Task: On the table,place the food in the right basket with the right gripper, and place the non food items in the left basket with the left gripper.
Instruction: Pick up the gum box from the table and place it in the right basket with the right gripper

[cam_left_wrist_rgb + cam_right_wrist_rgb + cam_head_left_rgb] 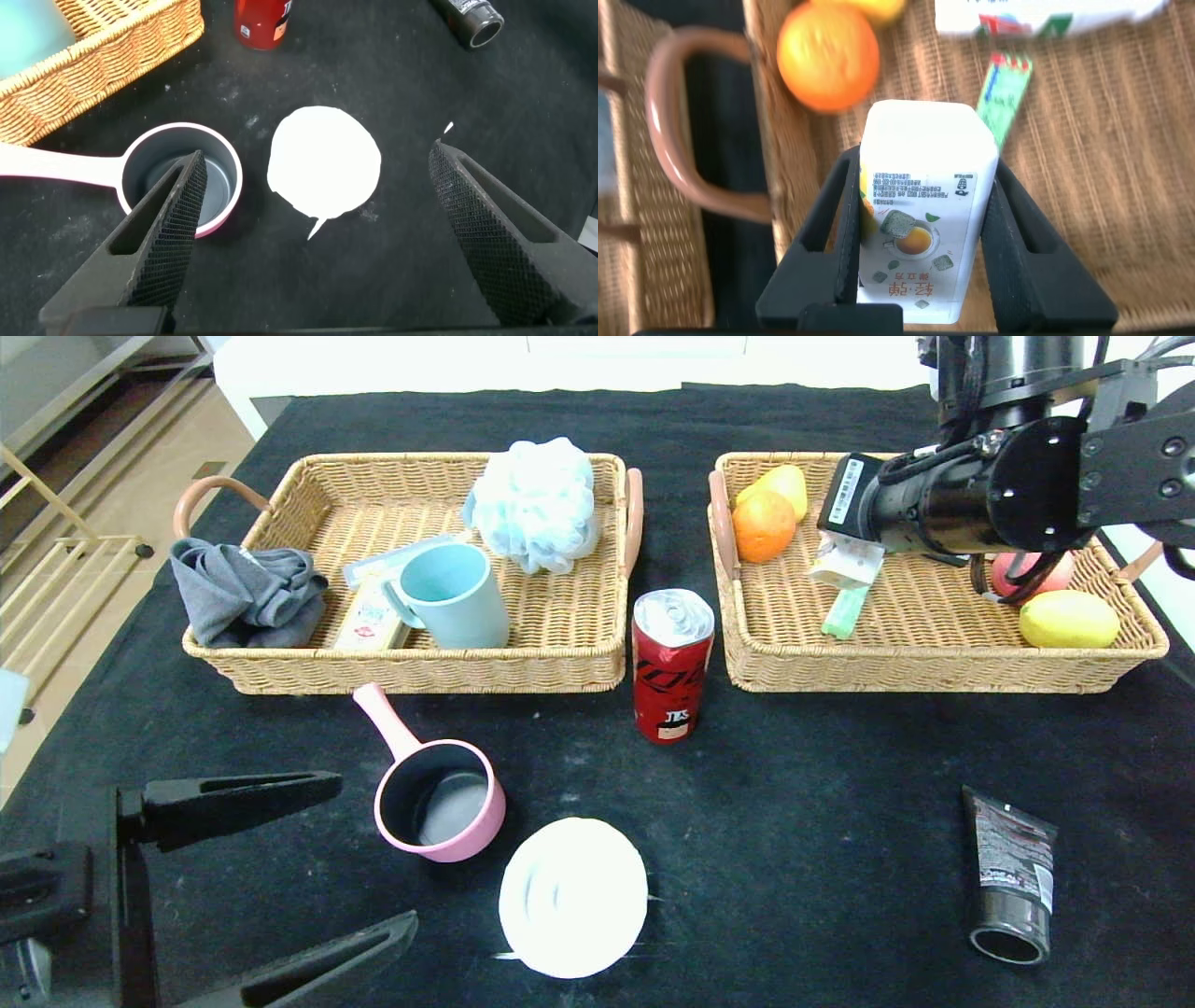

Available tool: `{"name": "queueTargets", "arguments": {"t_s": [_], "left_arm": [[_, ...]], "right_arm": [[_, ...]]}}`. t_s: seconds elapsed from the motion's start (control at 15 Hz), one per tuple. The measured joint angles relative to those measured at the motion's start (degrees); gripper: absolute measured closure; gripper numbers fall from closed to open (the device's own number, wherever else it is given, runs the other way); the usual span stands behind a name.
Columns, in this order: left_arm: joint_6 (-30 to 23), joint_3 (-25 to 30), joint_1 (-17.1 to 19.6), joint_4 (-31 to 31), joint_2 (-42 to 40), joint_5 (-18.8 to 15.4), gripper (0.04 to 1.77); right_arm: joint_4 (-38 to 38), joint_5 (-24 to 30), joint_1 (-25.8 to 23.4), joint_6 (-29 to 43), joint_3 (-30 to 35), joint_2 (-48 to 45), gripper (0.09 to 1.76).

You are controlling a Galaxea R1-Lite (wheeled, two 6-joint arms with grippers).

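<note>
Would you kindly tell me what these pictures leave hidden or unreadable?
- Head view: the right gripper and small white-yellow drink carton are largely hidden behind the black wrist.
- Head view: a red fruit sits half behind the arm.
- Left wrist view: the black squeeze tube is cut by the edge.

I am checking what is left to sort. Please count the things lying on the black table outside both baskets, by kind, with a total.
Food: 1, the red soda can.
Non food: 3, the pink pot, the white disc, the black tube.
Total: 4.
The drink carton, held in the right gripper over the right basket, is not counted.
</note>
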Motion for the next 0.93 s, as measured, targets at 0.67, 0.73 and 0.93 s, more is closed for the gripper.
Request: {"name": "queueTargets", "arguments": {"t_s": [0.67,0.73,0.93], "left_arm": [[0.0,0.0,0.1,-0.1,0.0,0.0,0.09],[0.0,0.0,0.1,-0.1,0.0,0.0,0.09],[0.0,-0.1,0.2,-0.1,0.0,0.0,0.09]], "right_arm": [[-4.4,-1.1,-1.2,-3.0,0.2,4.2,1.03],[-4.4,-0.8,-1.5,-3.1,0.2,4.2,1.03],[-4.4,-0.7,-1.7,-3.0,0.2,4.2,1.03]]}}
